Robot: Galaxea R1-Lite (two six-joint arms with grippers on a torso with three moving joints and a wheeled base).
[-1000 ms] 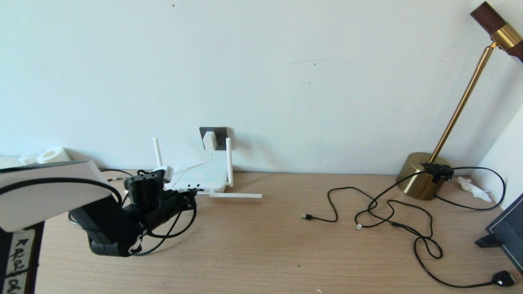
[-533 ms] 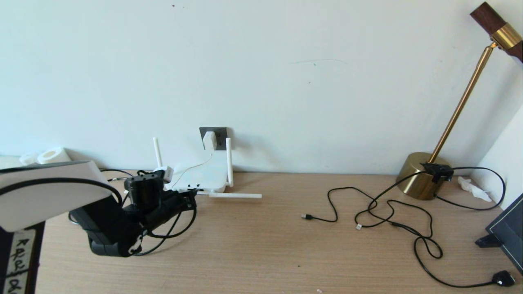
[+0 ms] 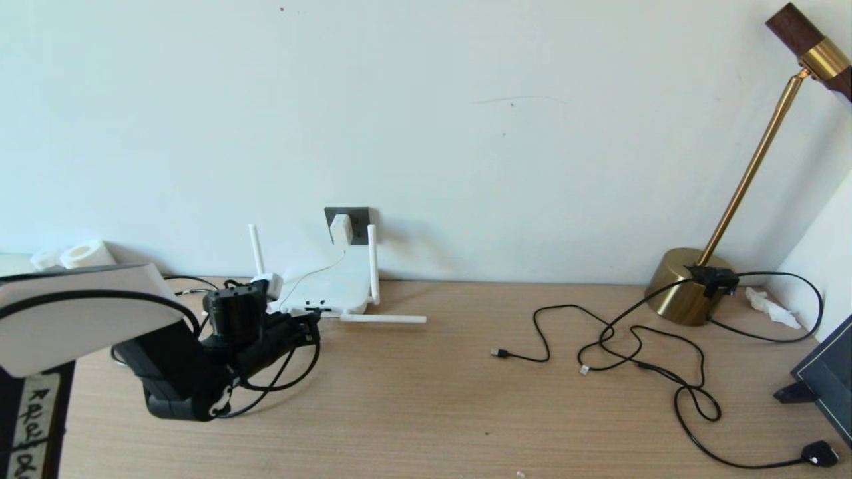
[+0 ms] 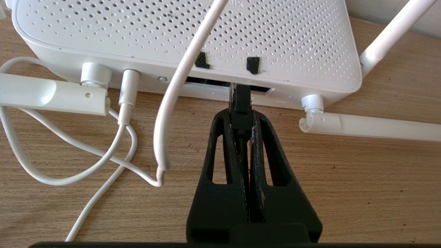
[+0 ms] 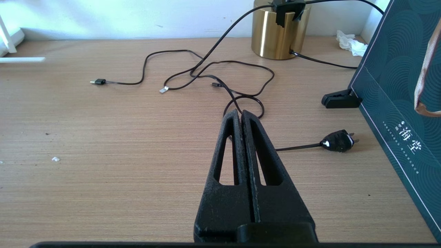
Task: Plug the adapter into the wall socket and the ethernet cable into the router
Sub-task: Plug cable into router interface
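The white router [image 3: 329, 287] [image 4: 186, 34] lies flat against the wall, two antennas upright and one lying on the desk. My left gripper [image 3: 313, 324] [image 4: 241, 115] is at its near edge, shut on the ethernet cable [image 4: 240, 103]. The cable's black boot meets the dark port slot [image 4: 224, 84]; its plug tip is hidden there. The cable loops back under my left arm [image 3: 286, 379]. The white adapter [image 3: 341, 229] sits in the dark grey wall socket [image 3: 359, 216], its thin white cord [image 4: 179, 86] draped over the router. My right gripper [image 5: 241, 113] hangs shut and empty above bare desk.
Thin black cables [image 3: 632, 346] sprawl over the right half of the desk, ending in a black plug [image 3: 820, 454]. A brass lamp base [image 3: 685, 286] stands at the back right, a dark box [image 3: 829, 379] at the right edge. White rolls [image 3: 83, 253] sit far left.
My left arm has dropped very slightly; the gripper stays at the router's port edge with the cable in it. Nothing else has moved.
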